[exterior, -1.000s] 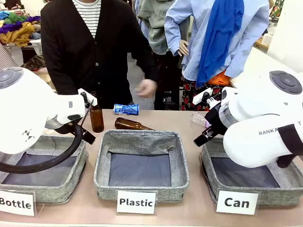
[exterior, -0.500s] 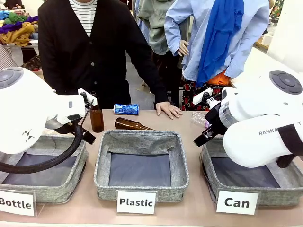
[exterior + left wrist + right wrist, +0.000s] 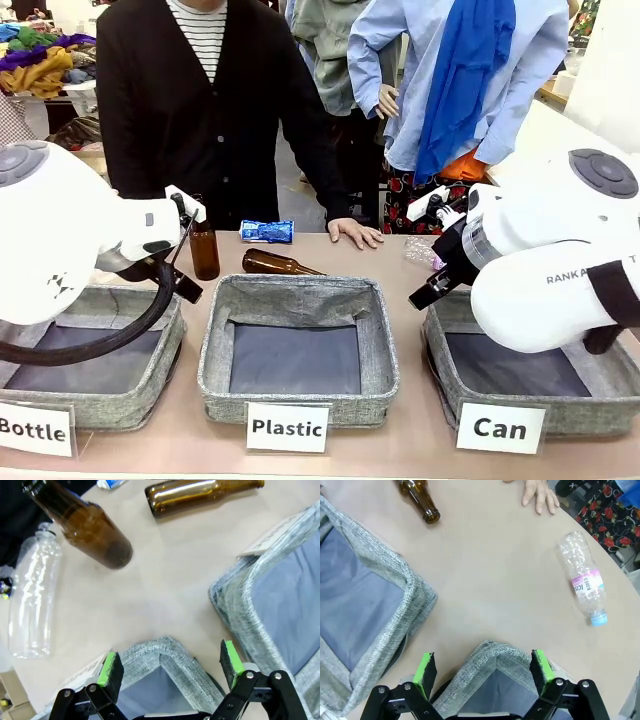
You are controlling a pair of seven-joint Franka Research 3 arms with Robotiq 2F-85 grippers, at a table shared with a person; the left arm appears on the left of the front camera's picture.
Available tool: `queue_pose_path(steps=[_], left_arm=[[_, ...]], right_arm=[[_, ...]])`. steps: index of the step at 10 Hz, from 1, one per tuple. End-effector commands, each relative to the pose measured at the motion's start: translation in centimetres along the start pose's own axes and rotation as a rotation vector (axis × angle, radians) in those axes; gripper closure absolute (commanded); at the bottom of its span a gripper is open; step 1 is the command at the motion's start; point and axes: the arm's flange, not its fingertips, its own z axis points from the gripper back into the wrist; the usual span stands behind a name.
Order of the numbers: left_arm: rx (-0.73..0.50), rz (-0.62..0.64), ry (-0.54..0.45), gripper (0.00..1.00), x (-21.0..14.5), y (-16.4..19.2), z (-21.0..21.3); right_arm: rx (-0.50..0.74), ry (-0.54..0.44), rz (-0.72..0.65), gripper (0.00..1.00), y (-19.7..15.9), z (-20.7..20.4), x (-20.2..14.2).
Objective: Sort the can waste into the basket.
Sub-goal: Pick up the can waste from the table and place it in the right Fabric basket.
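On the tan table (image 3: pixel 420 450), the grey woven basket carded "Can" (image 3: pixel 585 415) sits at the robot's right, below the right gripper (image 3: pixel 483 669), its jaws open and empty. The left gripper (image 3: pixel 171 662), jaws likewise open, looks nearer the crushed blue metal can (image 3: pixel 267 231), which lies crosswise at the far edge between an upright brown glass bottle (image 3: pixel 204 250) and a person's hand (image 3: pixel 355 233).

Bright blue can (image 3: pixel 267 231), white print; grey woven basket (image 3: pixel 585 417); brown bottle (image 3: pixel 280 263).

The front camera faces twelve o'clock across the table (image 3: pixel 425 452) toward the person (image 3: pixel 200 110), both wrist cameras look down closely, all sharing the lying brown bottle (image 3: pixel 278 263).
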Motion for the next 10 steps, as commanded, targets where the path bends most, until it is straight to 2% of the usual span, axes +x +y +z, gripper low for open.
queue_pose_path(steps=[1, 3, 5, 6, 7, 10], left_arm=[[-0.125, 0.030, -0.075, 0.00, 1.5, -0.6, 4.8], [-0.276, 0.209, -0.067, 0.00, 2.1, 0.1, 10.3], [-0.532, 0.276, -0.064, 0.00, -0.6, 3.4, 15.0], [-0.551, 0.378, -0.123, 0.00, -2.9, 7.0, 16.7], [-0.620, 0.468, -0.177, 0.00, -5.5, 10.3, 17.6], [-0.683, 0.837, -0.342, 0.00, -15.2, 17.7, 16.9]], right_arm=[[0.091, 0.053, -0.119, 0.00, -0.5, 3.6, 1.3], [0.221, 0.116, -0.392, 0.00, -2.2, 8.2, 1.8], [0.545, 0.118, -0.458, 0.00, -5.6, 13.3, -0.9], [0.648, 0.061, -0.539, 0.00, -8.0, 15.3, -2.9], [0.732, -0.008, -0.602, 0.00, -10.2, 16.5, -5.2], [0.909, -0.219, -0.864, 0.00, -15.9, 16.6, -13.7]])
